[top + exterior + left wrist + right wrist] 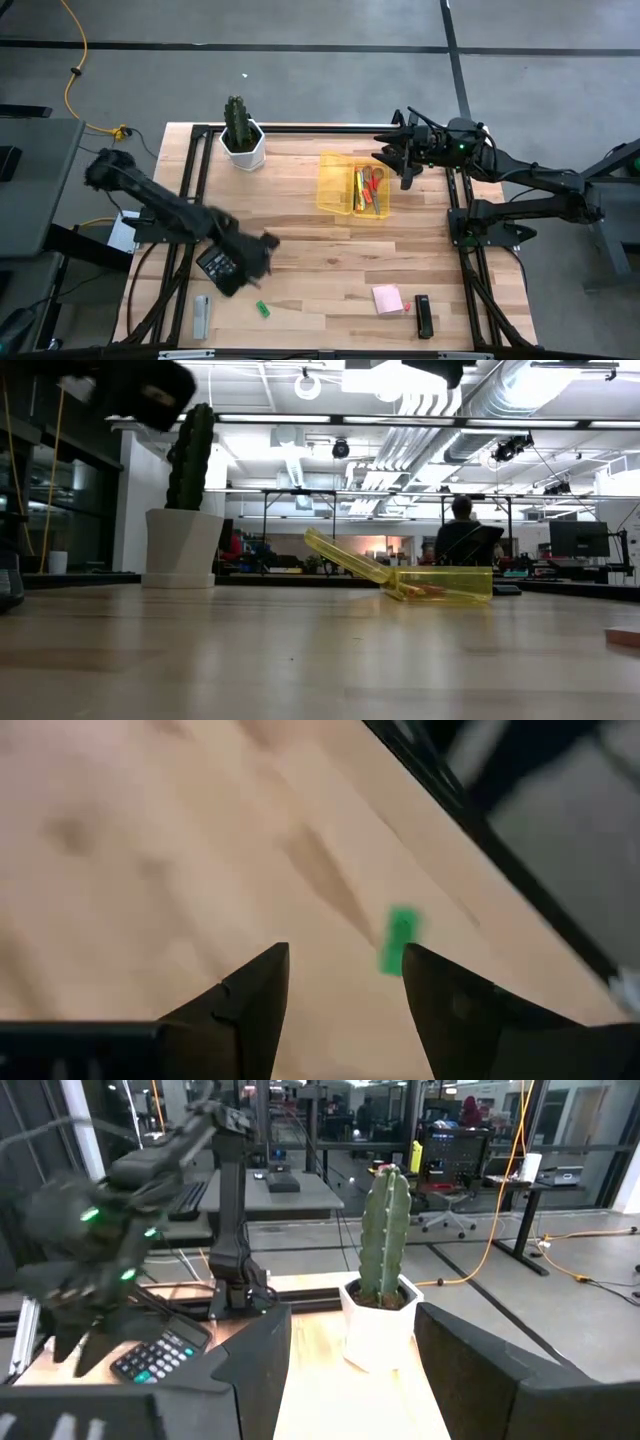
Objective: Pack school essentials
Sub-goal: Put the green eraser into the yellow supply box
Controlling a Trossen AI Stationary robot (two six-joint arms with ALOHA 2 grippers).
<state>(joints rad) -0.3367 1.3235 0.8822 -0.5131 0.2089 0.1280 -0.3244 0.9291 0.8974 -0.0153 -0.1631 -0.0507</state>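
Observation:
The yellow see-through case [352,183] lies open at the table's far middle, with the red-handled scissors [373,180] and thin pens inside; the low view shows its lid tilted up [345,557]. A small green piece [262,309] lies flat near the near edge, and it also shows just past my left fingers [400,940]. The pink sticky-note pad [388,299] lies at the near right. My left gripper [262,250] hovers open above the table beside the calculator [215,262]. My right gripper [383,152] is open above the case's far end.
A potted cactus [242,135] stands at the far left of the table. A grey metal bar [201,315] lies at the near left, and a small black object [424,315] beside the pink pad. Bare wood lies between the case and the near edge.

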